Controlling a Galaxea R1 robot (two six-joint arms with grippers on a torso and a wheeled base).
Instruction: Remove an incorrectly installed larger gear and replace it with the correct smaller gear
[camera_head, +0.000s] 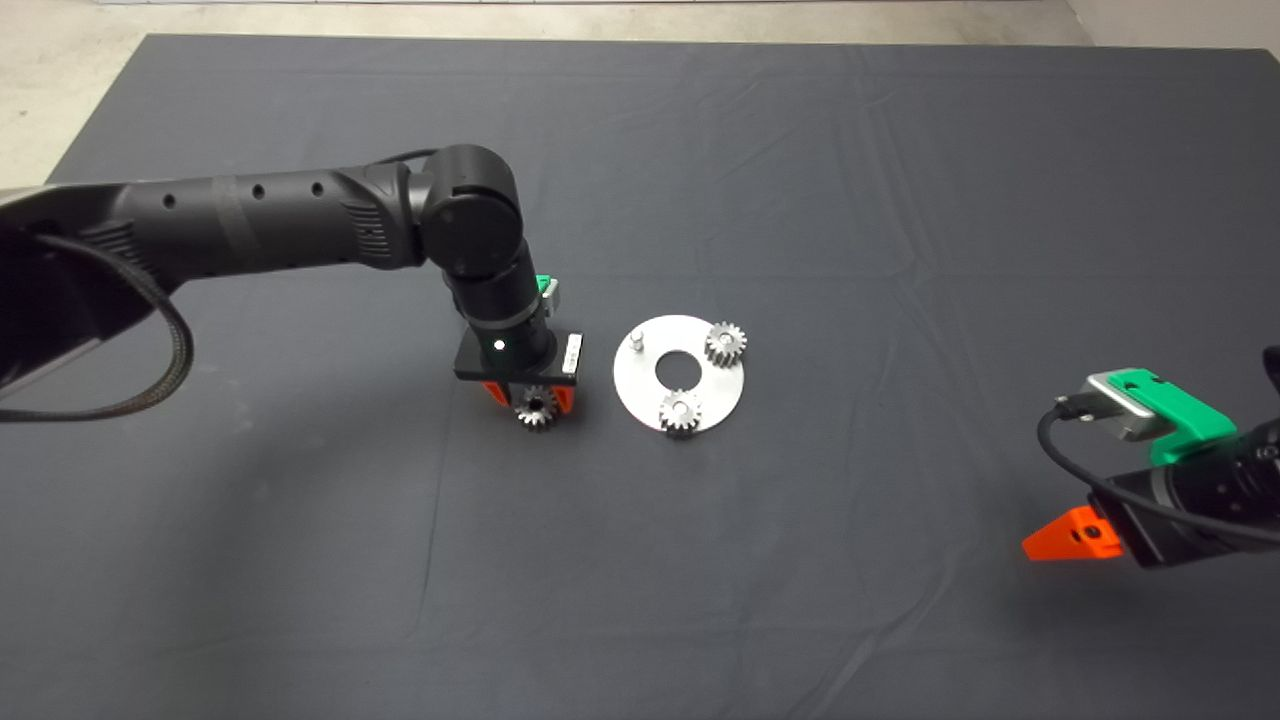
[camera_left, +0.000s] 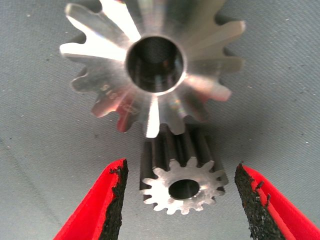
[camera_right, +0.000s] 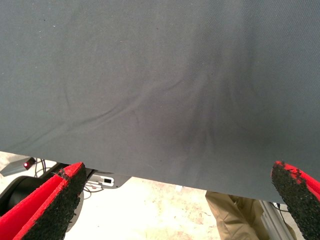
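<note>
My left gripper (camera_head: 530, 398) points down at the mat just left of the round silver plate (camera_head: 650, 400). It is open around the smaller gear (camera_head: 536, 408), which rests on the mat. In the left wrist view the smaller gear (camera_left: 184, 187) sits between the black pads (camera_left: 116, 200) with a gap on each side. The larger gear (camera_left: 155, 65) lies flat right beside it, and the arm hides it in the head view. The plate holds two small gears (camera_head: 726, 343) (camera_head: 680, 411) and one bare peg (camera_head: 636, 340). My right gripper (camera_head: 1050, 545) is parked open at the right edge.
The dark mat (camera_head: 900, 200) covers the table, with pale floor beyond its far edge. The right wrist view shows the mat's edge (camera_right: 150, 175), floor, cables and a person's leg (camera_right: 230, 215) in tan trousers.
</note>
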